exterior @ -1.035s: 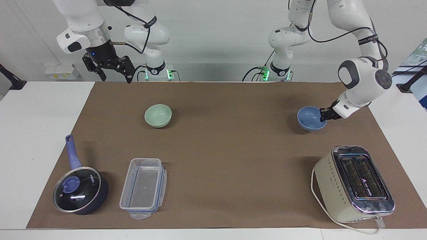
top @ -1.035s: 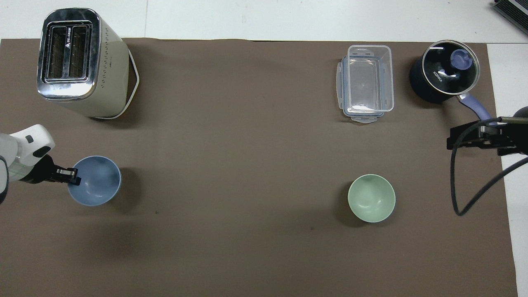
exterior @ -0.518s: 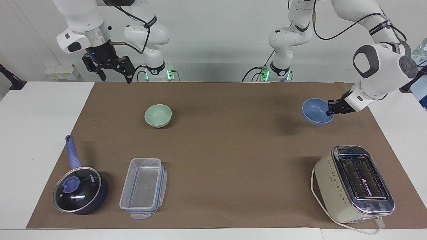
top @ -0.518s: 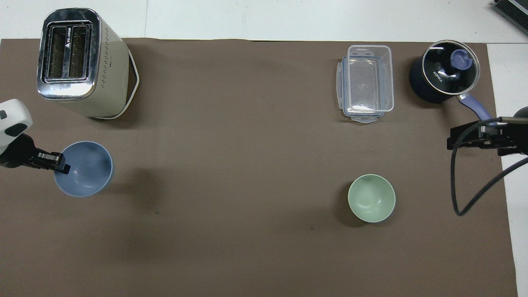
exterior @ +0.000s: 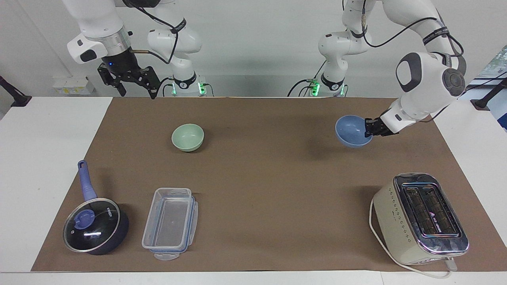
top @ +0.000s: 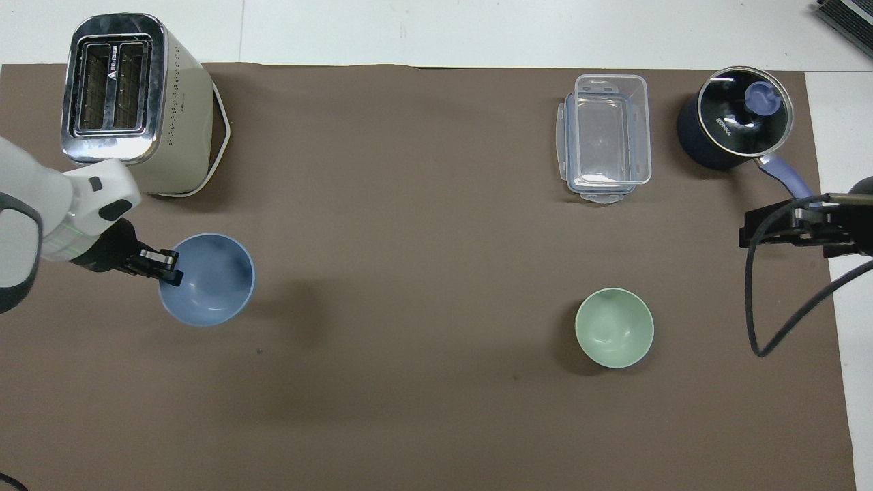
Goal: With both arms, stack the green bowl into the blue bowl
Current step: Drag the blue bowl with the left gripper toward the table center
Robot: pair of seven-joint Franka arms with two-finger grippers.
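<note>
Since the earlier frame, the left gripper (exterior: pixel 369 128) has carried the small round periwinkle-blue bowl (exterior: pixel 351 131) toward the middle of the counter (exterior: pixel 261 178); its jaws are closed on the bowl's rim, and the bowl hangs above the brown mat. The right gripper (exterior: pixel 132 83) waits with jaws open, raised at its own end. The pale mint-green round bowl (exterior: pixel 187 137) rests on the mat, well apart from the blue one.
</note>
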